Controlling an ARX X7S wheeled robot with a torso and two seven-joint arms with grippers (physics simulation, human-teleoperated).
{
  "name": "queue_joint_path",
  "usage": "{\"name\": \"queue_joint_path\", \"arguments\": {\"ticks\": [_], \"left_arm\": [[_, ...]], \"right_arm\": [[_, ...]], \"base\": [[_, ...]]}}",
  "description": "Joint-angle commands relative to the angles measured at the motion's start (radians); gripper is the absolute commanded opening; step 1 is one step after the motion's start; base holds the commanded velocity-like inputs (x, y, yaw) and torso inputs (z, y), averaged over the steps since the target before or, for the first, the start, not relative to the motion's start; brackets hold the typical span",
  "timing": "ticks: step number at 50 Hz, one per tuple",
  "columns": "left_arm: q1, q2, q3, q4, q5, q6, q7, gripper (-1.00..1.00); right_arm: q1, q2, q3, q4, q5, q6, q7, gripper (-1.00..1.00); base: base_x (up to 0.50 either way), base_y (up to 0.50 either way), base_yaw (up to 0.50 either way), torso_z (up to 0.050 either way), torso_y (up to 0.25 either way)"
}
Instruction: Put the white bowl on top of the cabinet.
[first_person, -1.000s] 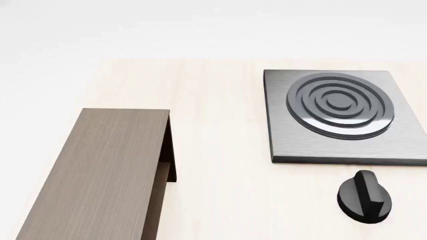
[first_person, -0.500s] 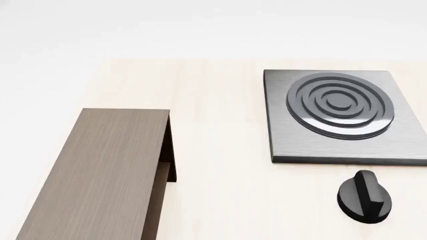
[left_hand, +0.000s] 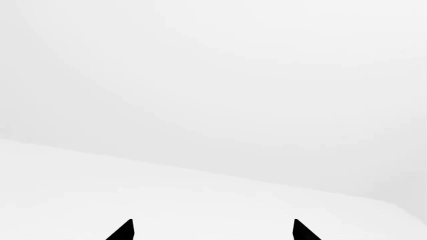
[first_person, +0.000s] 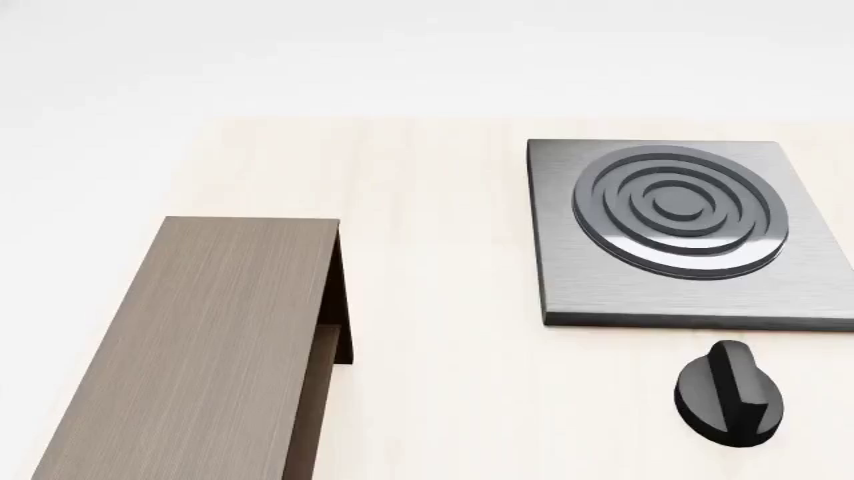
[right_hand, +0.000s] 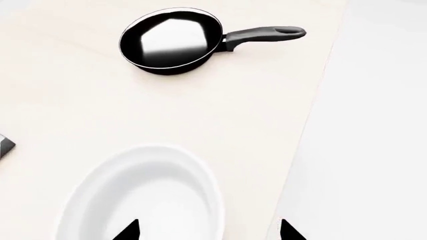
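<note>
Standing released with tips spread apart, the right jaws (right_hand: 208, 231) hang over the deep glossy white ceramic bowl (right_hand: 143, 197) on the pale wooden counter (right_hand: 253, 125), beyond it a black frying pan (right_hand: 172, 41), while the left jaws (left_hand: 212, 231), equally parted, face blank white, and the long dark grey-brown wood-grain cabinet (first_person: 200, 340) stands with its top bare.
</note>
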Motion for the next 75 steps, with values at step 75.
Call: {"name": "queue_joint_path", "arguments": {"ticks": [75], "left_arm": [[-0.002,-0.007,0.011,0.000,0.015,-0.006,-0.016,1.00]], "right_arm": [[0.171,-0.097,-0.294,0.324,-0.030,0.067,-0.212,1.00]], "base": [[0.00,0.00,0.00,0.000,0.000]]}}
